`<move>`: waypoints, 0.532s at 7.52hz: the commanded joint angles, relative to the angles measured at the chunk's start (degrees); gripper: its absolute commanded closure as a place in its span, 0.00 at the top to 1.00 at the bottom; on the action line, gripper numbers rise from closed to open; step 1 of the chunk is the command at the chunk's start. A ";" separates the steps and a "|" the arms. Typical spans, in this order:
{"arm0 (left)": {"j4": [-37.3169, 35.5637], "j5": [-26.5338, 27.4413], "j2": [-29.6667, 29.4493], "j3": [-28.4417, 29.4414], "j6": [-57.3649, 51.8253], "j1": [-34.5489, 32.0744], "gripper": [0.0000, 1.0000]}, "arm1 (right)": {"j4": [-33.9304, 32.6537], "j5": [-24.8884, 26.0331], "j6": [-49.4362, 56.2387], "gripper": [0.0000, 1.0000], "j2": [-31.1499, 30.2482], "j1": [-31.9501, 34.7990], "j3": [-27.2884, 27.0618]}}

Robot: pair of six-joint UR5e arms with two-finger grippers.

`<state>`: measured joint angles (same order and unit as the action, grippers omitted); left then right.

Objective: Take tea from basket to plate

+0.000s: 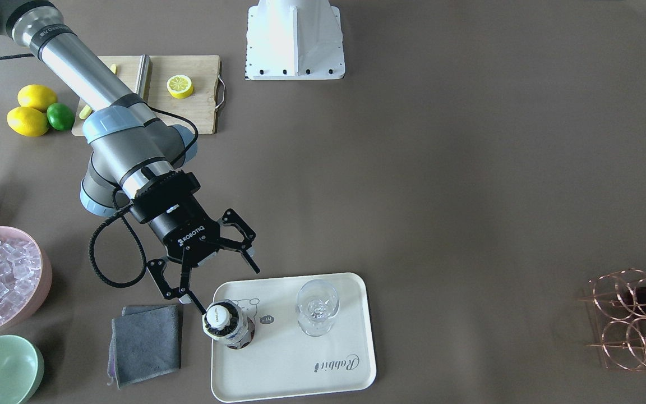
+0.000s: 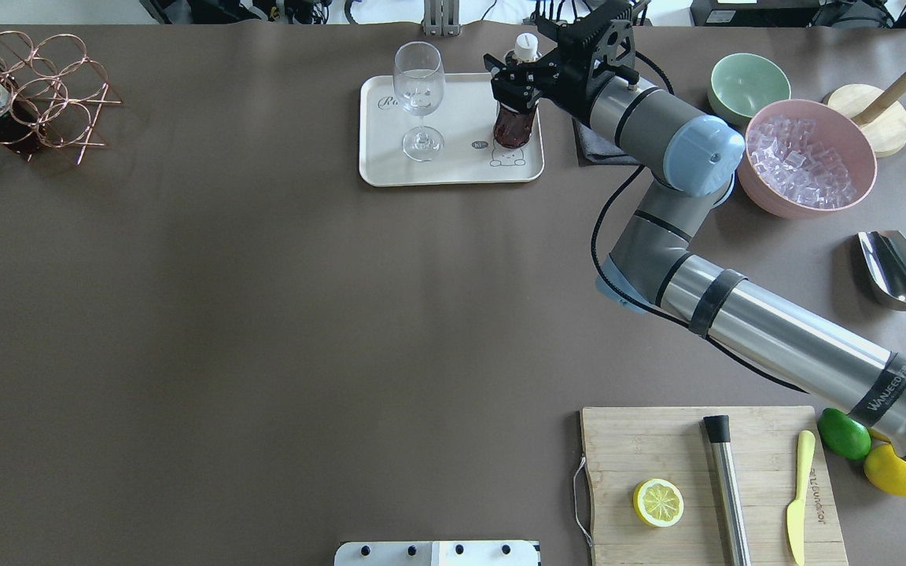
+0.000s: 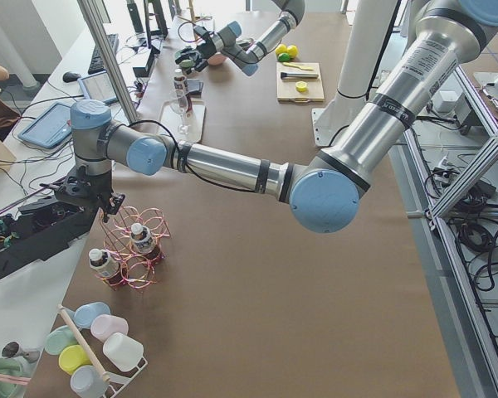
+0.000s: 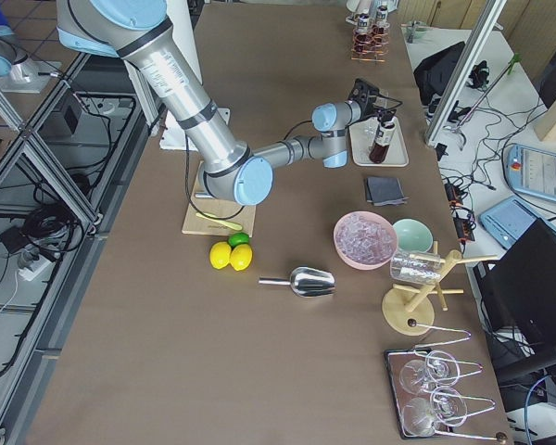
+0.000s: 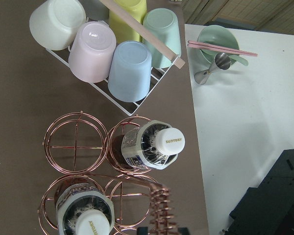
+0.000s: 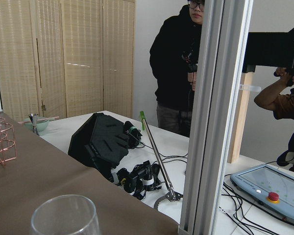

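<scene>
ROBOTIQ, white, on right gripper [image 1: 229, 292] body. Tray [image 1: 289, 365]: "Rabbit" in script at its far-left corner, "hi~" bubble by the bear, near-right. SUNTORY on white cap [image 5: 169, 141] of a bottle [image 5: 142, 149] in the wire rack [image 5: 74, 146]. Bottle labels unreadable.

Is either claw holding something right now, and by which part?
The right gripper holds nothing: its jaws stand wide open beside the tea, which stands on the plate. Whether the left gripper holds anything cannot be told.

The clear plastic tea [image 1: 232, 331] is gleaming glossily on the smooth cream plate [image 1: 300, 367]; the basket [image 1: 634, 322] wire is shining coppery; the brown table [image 1: 441, 196] is looking matt.
</scene>
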<state>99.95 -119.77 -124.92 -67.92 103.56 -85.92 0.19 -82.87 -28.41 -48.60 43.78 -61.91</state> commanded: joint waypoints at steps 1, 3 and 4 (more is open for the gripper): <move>0.16 -0.28 0.20 -1.85 -0.20 -0.21 0.98 | -5.17 -15.77 -1.63 1.00 -0.44 6.91 -4.16; -0.46 -3.25 4.39 -9.38 -0.29 -0.65 0.98 | -8.35 -25.54 -16.69 1.00 -0.44 10.34 -6.46; -0.72 -7.54 6.51 -11.51 -0.20 -1.96 0.98 | -10.54 -29.33 -17.28 1.00 -0.53 11.66 -6.91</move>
<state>99.66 -121.89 -121.99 -74.77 103.30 -86.51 -6.80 -104.72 -39.89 -49.01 52.75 -67.35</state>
